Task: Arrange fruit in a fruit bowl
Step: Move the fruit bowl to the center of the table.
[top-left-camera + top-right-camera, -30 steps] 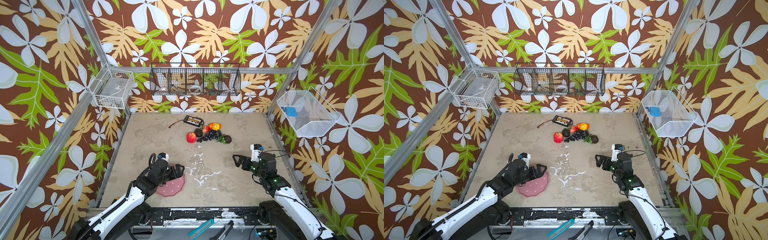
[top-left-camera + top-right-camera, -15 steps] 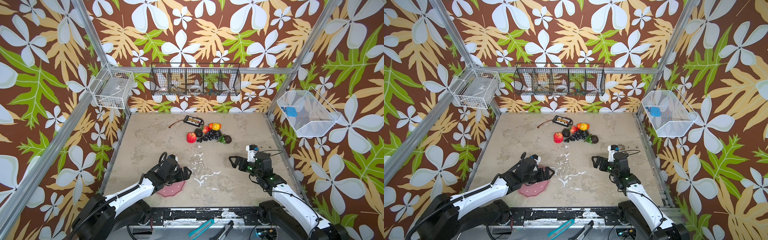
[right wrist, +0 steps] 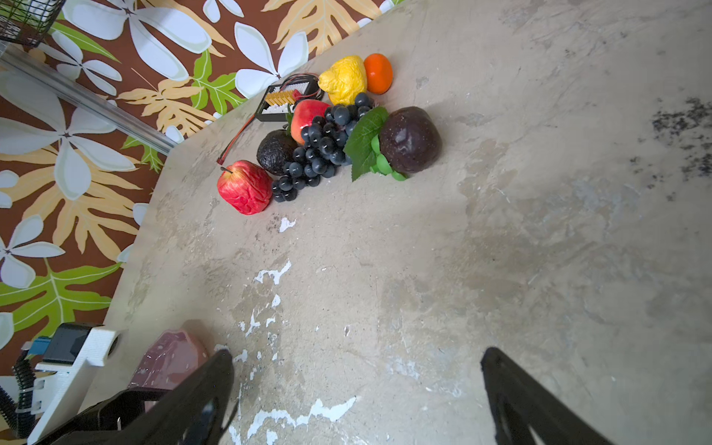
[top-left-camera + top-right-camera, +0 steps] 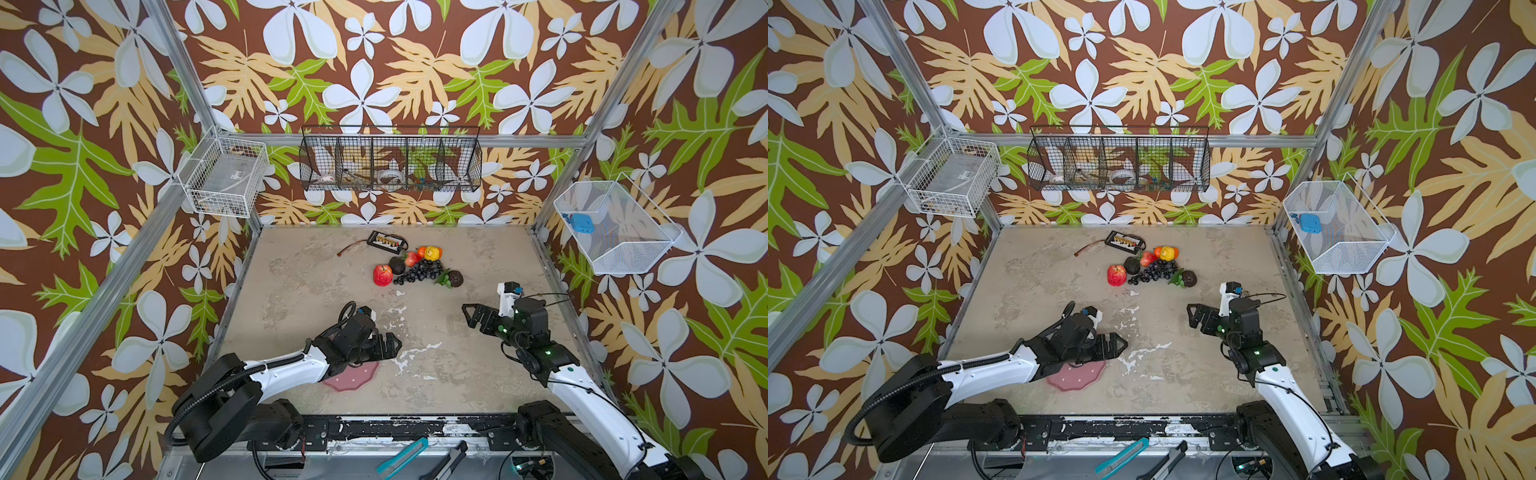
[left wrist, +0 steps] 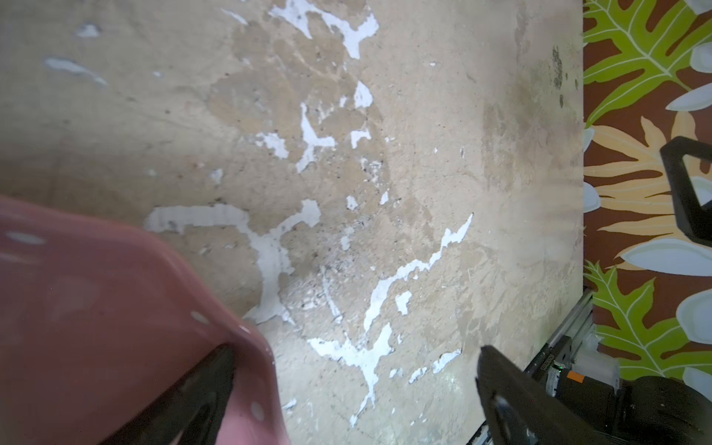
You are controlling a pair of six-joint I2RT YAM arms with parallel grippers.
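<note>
Both sets of jaws apart. Left gripper (image 4: 392,344) above the rim of the pink bowl (image 4: 358,377), lower centre. Right gripper (image 4: 471,314) centre right. Fruit (image 4: 417,268) piled mid-frame on the table (image 4: 478,374), well apart from the bowl.

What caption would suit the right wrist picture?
Open right gripper faces a toy fruit cluster on the worn table.

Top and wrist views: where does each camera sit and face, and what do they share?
Both top views: high over the front edge, looking down on table, fruit, pink bowl; left claw and right claw show.
Left wrist: on the left arm, looking over bare table toward the right wall; its open claw shows.
Right wrist: on the right arm, looking toward the fruit and back wall; its open claw shows.
Shared: the pink bowl in all; fruit missing only from left wrist.
</note>
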